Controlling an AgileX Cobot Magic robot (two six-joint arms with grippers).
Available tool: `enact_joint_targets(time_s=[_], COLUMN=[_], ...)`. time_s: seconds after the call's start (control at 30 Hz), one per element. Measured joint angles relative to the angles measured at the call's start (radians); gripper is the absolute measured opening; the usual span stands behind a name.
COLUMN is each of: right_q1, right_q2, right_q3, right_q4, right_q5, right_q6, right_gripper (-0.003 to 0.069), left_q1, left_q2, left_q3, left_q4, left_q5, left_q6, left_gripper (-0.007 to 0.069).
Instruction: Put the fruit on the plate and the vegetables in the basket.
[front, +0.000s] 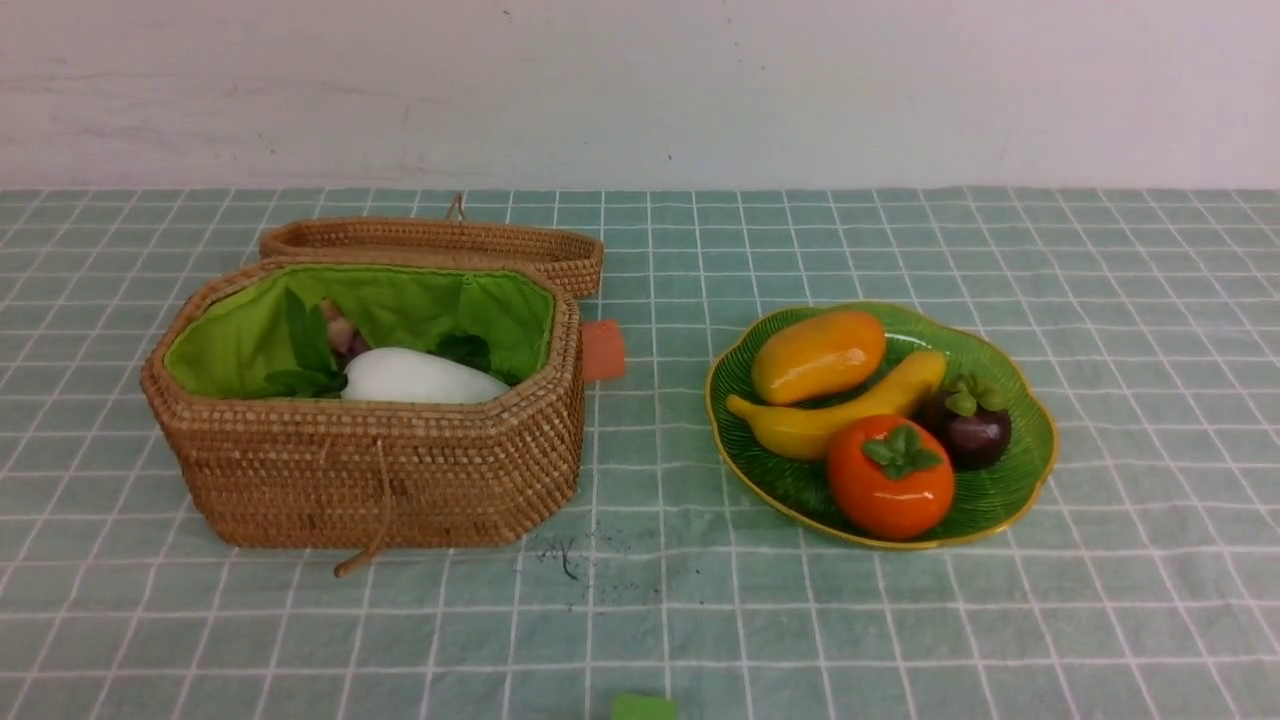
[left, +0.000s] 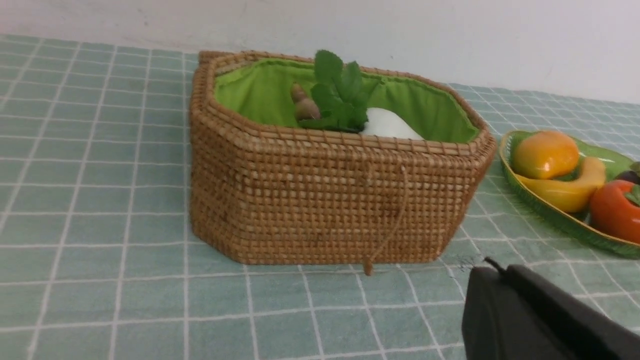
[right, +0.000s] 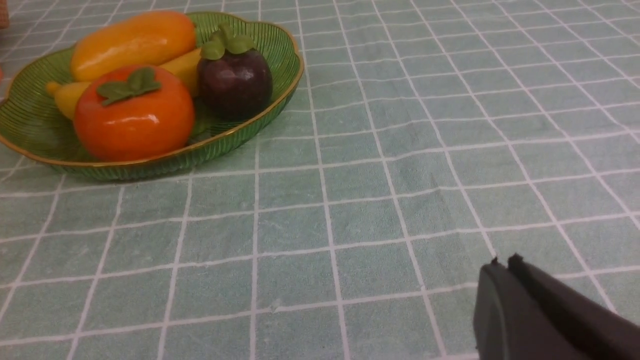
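Centre-right, glossy persimmon (front: 889, 489) on the plate (front: 1030, 450): likely hard, slippery; grasp its sides. Both grippers clenched, empty.

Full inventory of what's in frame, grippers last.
basket: 1, tan wicker, green lining, lid open behind; left side
radish: 1, white, in basket
leaves: green, in basket
plate: 1, green, gold rim; right side
mango: 1, orange-yellow, on plate
banana: 1, yellow, on plate
persimmon: 1, orange, on plate
mangosteen: 1, dark purple, on plate
tablecloth: 1, green check
left gripper: black, shut
right gripper: black, shut
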Motion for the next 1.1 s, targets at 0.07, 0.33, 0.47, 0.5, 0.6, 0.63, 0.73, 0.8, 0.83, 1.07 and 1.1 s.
enact_joint_targets(time_s=[0.07,0.33,0.47,0.5,0.6,0.63,0.73,0.8,0.83,1.07,1.1], right_q1=[0.0,0.0,0.0,0.0,0.0,0.0,0.0,0.0,0.0,0.0,0.0], right_q2=[0.0,0.0,0.0,0.0,0.0,0.0,0.0,0.0,0.0,0.0,0.0], right_q3=[0.0,0.0,0.0,0.0,0.0,0.0,0.0,0.0,0.0,0.0,0.0], right_q4=[0.0,0.0,-0.002,-0.002,-0.002,-0.002,-0.002,-0.002,-0.002,-0.002,-0.002], right_q5=[0.0,0.001,0.001,0.001,0.001,0.001,0.001,0.001,0.001,0.001,0.001], right_q6=[0.0,0.0,0.0,0.0,0.0,0.0,0.0,0.001,0.001,0.001,0.001], right_gripper=[-0.0002,0.0005,0.001,0.0012,0.0015,0.0016,0.0022,0.0022,0.0024,0.0031,0.0031], left_q1=[0.111,0.403,0.41,0.41,0.41,0.41,0.41,0.41,0.41,0.41,0.41], left_q2=[0.0,0.0,0.0,0.0,0.0,0.0,0.0,0.0,0.0,0.0,0.0], left_q3=[0.017,0.234,0.244,0.244,0.244,0.244,0.244,0.244,0.244,0.244,0.244], left_q4=[-0.105,-0.499,-0.518,-0.521,-0.523,-0.523,-0.523,-0.523,-0.523,-0.523,-0.523], left_q5=[-0.072,-0.182,-0.093,-0.093,-0.095,-0.096,-0.098,-0.098,-0.098,-0.098,-0.098], left_q6=[0.132,0.453,0.459,0.456,0.452,0.452,0.452,0.451,0.451,0.451,0.45], left_gripper=[-0.0013,-0.0013,-0.0013,-0.0013,-0.0013,-0.0013,-0.0013,-0.0013,-0.0013,-0.0013,-0.0013])
